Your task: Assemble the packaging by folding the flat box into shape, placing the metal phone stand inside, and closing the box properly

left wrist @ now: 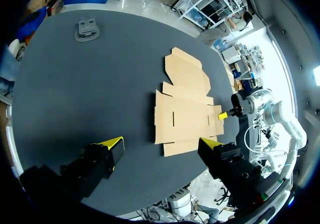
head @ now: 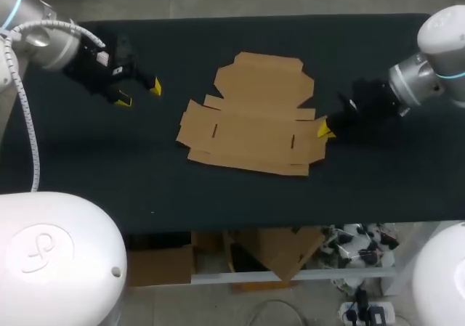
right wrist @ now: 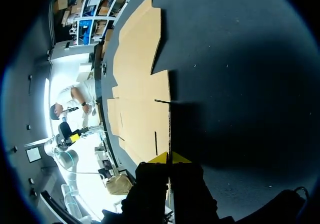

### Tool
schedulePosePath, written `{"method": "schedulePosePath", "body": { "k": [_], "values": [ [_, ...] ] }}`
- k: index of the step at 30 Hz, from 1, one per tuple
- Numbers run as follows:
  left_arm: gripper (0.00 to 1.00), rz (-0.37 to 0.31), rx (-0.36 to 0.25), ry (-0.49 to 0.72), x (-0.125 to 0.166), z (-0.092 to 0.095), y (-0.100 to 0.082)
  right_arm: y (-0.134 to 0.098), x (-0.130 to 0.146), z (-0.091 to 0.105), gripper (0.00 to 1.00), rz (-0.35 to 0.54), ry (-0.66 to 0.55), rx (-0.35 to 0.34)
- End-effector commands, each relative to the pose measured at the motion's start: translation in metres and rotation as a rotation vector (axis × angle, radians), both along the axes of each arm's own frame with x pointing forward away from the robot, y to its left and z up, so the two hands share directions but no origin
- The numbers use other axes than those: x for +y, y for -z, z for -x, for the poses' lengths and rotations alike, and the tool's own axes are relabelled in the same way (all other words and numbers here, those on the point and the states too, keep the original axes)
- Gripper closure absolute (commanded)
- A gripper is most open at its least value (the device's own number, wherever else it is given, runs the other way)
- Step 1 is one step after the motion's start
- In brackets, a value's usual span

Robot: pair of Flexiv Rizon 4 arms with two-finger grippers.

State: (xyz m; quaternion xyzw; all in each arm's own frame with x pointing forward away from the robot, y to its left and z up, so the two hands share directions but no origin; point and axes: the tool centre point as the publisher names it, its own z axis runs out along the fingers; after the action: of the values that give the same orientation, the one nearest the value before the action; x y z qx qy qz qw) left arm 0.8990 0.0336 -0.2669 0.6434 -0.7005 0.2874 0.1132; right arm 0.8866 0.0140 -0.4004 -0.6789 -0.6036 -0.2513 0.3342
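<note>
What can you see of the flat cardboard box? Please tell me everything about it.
The flat box is plain brown cardboard, not yet folded, lying flat near the middle of the dark table. It has a wide main panel with two short slits, small side flaps, and a larger notched lid panel on the far side. The right gripper pinches its right edge flap between closed fingers. The left gripper, open, is well apart from it.

No legible text, numbers or labels. The flat box (head: 251,119) is bare cardboard. The white arm base (head: 73,268) carries an embossed round emblem (head: 36,247), no letters.
</note>
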Motion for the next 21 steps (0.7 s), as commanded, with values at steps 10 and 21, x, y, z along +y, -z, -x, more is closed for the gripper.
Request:
{"method": "schedulePosePath", "body": {
  "k": [10,21],
  "values": [
    [0.0,-0.006,0.003,-0.001,-0.0003,0.0003,-0.0014,-0.0053,-0.0048,0.008,1.0,-0.007,-0.127,-0.074],
    [0.0,-0.006,0.003,-0.001,-0.0003,0.0003,-0.0014,-0.0065,-0.0049,0.0079,1.0,-0.002,-0.195,-0.109]
  ]
}}
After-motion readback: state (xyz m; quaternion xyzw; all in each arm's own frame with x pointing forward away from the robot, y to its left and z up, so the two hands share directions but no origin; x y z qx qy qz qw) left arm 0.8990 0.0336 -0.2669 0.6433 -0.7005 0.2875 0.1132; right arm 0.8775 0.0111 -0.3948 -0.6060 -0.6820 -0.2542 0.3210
